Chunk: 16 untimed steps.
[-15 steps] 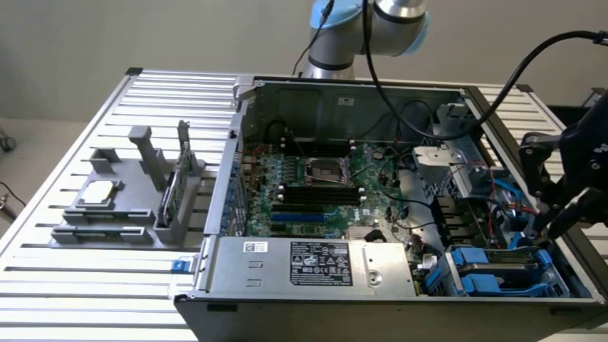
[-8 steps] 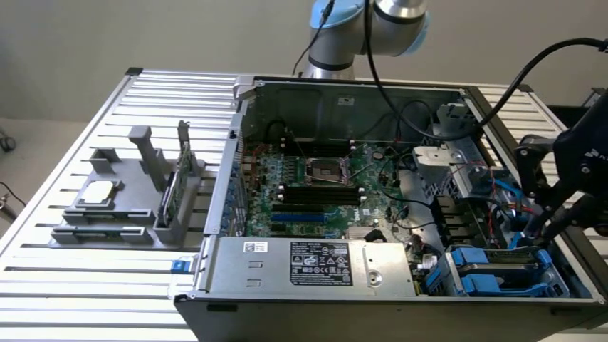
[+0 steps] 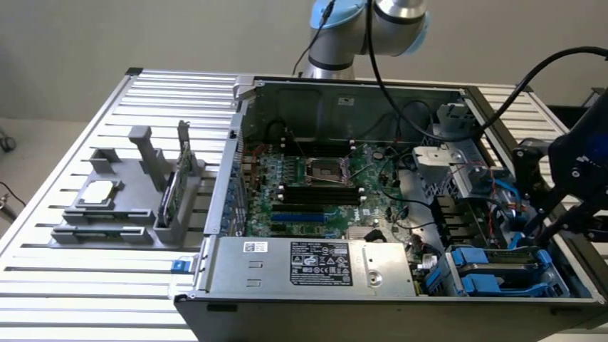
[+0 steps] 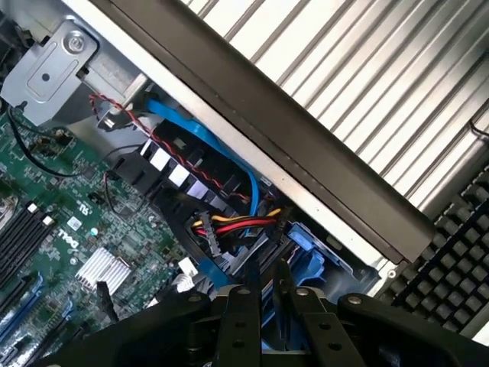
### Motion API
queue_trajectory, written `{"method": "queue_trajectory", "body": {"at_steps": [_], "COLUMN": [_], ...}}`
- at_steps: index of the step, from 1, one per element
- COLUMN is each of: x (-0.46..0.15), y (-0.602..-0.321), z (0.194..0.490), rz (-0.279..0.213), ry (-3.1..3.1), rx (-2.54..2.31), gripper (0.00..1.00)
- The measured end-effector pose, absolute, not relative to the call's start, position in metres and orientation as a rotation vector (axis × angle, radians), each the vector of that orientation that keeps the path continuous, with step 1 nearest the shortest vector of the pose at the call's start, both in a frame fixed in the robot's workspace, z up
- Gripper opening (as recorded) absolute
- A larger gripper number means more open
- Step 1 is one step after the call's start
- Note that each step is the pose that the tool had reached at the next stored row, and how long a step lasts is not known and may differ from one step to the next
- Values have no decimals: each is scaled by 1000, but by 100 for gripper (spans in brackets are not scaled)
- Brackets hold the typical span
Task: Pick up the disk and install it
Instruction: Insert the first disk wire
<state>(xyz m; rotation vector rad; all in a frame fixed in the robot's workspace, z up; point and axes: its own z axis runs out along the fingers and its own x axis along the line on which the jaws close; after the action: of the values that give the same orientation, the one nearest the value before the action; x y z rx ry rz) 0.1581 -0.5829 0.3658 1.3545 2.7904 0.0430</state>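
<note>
Spotting the disk (image 3: 494,274) sitting down in the drive bay at the near corner of the open case (image 3: 380,313), on the exterior view's right, showing off its blue rails. Seeing the pincer (image 4: 271,294) hanging just above that bay, close to the blue carrier. Noticing it's mostly closed, but honestly not managing to tell whether it's gripping anything. Noticing the grey power supply (image 3: 314,265) lying beside the bay along the near wall. Going further in, looking at the green motherboard (image 3: 314,192) lying flat inside. Off on the exterior view's left, seeing a grey holder (image 3: 124,214) standing on the slatted surface (image 3: 95,285), carrying a small square chip (image 3: 100,192). Way back, catching the arm (image 3: 371,28) rising behind the case.
</note>
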Motion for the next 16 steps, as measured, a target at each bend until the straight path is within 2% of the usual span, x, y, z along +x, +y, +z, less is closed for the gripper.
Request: {"method": "queue_trajectory", "body": {"at_steps": [16], "x": [165], "y": [-585], "z": [362], "rz": [65], "ry": [2717], "rx": [1516], "gripper": [22]}}
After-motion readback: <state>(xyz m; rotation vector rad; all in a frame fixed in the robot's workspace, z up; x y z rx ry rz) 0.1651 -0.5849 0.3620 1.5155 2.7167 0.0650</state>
